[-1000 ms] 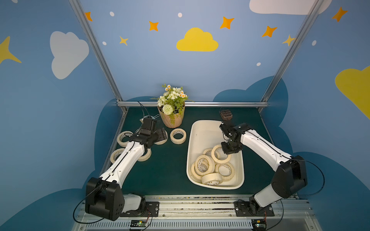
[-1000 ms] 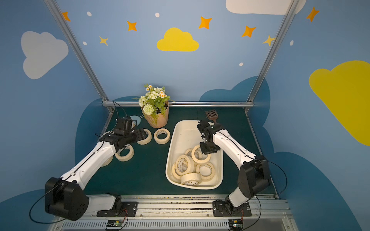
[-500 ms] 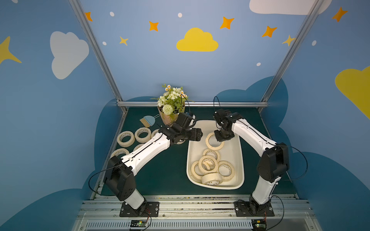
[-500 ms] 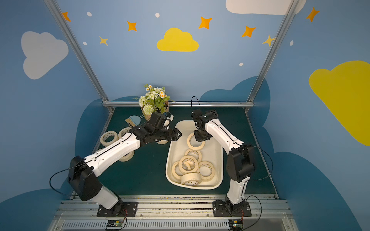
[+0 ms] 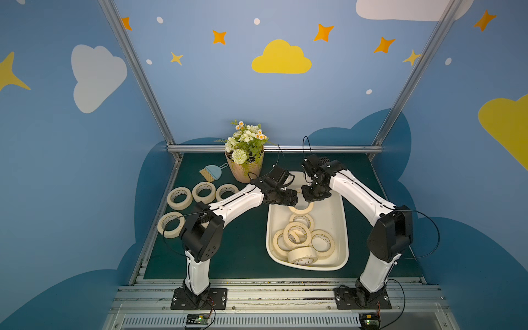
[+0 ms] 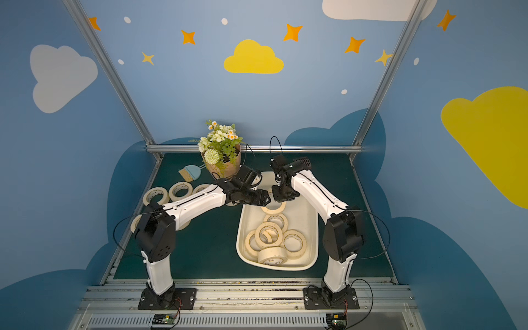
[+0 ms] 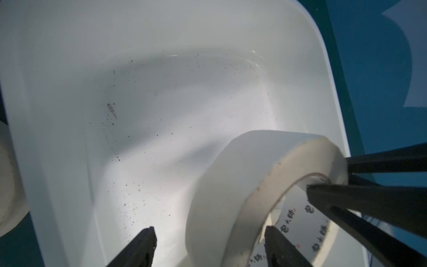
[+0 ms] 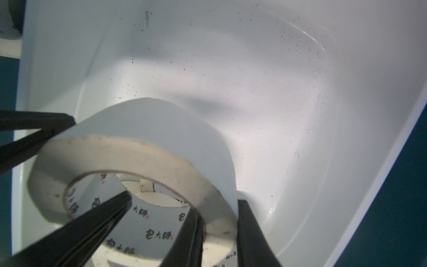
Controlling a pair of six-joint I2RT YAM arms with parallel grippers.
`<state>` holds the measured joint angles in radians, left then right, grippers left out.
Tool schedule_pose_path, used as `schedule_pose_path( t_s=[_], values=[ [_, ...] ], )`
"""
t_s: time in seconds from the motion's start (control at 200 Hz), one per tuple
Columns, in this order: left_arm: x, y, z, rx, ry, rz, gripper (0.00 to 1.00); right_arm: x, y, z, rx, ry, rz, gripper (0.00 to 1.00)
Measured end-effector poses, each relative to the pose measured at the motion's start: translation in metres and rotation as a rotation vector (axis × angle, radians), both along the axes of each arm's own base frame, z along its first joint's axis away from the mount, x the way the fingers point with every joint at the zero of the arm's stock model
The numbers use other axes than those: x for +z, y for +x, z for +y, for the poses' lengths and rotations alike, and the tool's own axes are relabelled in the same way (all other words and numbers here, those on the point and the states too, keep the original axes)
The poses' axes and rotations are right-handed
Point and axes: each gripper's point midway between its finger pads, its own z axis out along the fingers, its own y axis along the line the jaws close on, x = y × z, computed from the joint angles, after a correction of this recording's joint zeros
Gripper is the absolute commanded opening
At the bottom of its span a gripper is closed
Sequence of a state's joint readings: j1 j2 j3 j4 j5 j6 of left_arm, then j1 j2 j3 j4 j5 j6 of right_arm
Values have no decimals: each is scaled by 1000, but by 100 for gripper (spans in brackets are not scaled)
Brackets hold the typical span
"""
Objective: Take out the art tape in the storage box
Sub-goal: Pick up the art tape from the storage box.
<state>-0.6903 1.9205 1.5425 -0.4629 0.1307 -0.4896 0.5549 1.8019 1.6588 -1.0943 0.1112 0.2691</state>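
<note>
We see one art tape roll hanging above the far end of the storage box, its wall pinched by our right gripper. Our left gripper straddles the opposite wall, fingers apart and not clamping. Other rolls lie at the box's near end.

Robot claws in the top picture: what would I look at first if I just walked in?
The right claw and left claw meet over the far end of the storage box. The right pinches one art tape roll, and the left straddles its other side. A pile of rolls fills the box's near end, and loose rolls lie on the green table on the robot's left.
</note>
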Motion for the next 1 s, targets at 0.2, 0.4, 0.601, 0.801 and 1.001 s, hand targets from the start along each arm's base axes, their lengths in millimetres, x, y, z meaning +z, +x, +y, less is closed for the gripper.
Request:
schedule_pose_path(
  t_s=[0.2,0.4,0.601,0.801,1.001],
  values=[
    [-6,0,-6,4,10,4,4,7,-6,5,-5,42,-18,14],
    [-12,-1,-2,11,38,14,4,12,-11,9,-4,77,-22,56],
    [-14,4,5,20,63,1,4,30,-19,0,-11,94,-53,71],
    [-14,6,29,45,105,-7,4,74,-34,-28,-47,128,-169,71],
    [16,0,105,157,173,-55,4,67,-45,-67,-128,87,-181,71]
  ],
)
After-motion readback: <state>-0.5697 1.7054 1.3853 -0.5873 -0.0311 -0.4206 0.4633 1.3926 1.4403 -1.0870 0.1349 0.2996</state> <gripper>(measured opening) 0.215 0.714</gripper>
